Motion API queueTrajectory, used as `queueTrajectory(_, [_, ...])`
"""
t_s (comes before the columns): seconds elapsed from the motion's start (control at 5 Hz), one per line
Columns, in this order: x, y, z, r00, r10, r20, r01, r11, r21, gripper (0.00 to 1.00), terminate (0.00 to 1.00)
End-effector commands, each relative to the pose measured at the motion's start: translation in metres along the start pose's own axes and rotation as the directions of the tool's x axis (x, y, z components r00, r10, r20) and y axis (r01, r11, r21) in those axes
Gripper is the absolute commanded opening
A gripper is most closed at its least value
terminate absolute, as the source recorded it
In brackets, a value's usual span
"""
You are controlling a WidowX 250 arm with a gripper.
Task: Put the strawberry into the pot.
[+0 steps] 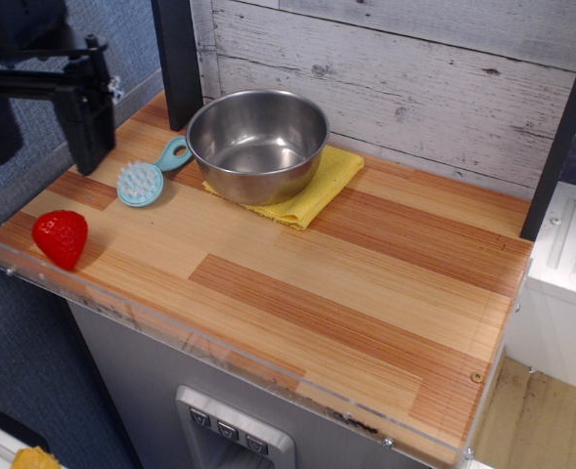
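Note:
The red strawberry (61, 237) lies on the wooden counter near the front left corner. The steel pot (257, 143) stands at the back, on a yellow cloth (312, 191), and holds nothing. My gripper (41, 156) hangs above the left edge of the counter, over and a little behind the strawberry. Its two dark fingers (89, 132) are spread wide apart with nothing between them.
A light blue brush (147, 178) lies just left of the pot, between it and the strawberry. A clear plastic lip (219, 357) runs along the counter's front and right edges. A dark post (177, 59) stands behind the pot at the white plank wall.

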State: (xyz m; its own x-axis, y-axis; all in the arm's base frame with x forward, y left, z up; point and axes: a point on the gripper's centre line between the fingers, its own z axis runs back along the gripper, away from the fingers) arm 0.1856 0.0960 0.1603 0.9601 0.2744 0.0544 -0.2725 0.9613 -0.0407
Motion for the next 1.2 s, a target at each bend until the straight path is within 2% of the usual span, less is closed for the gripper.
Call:
queueTrajectory(0.0, [0.024, 0.023, -0.009, 0.994, 0.111, 0.017, -0.111, 0.994, 0.001, 1.0, 0.0])
queueTrajectory(0.2, [0.033, 0.044, -0.02, 0.986, 0.163, 0.041, -0.162, 0.987, -0.021, 1.0, 0.0])
queueTrajectory(0.4, [0.036, 0.055, -0.028, 0.985, 0.165, 0.048, -0.166, 0.986, 0.012, 1.0, 0.0])
queueTrajectory(0.6, [0.013, 0.07, -0.034, 0.974, 0.21, 0.087, -0.214, 0.976, 0.046, 1.0, 0.0])
queueTrajectory(0.8, [-0.001, 0.076, -0.041, 0.948, 0.269, 0.169, -0.279, 0.96, 0.037, 1.0, 0.0])
queueTrajectory(1.0, [0.001, 0.071, -0.061, 0.925, 0.315, 0.211, -0.318, 0.948, -0.022, 1.0, 0.0])
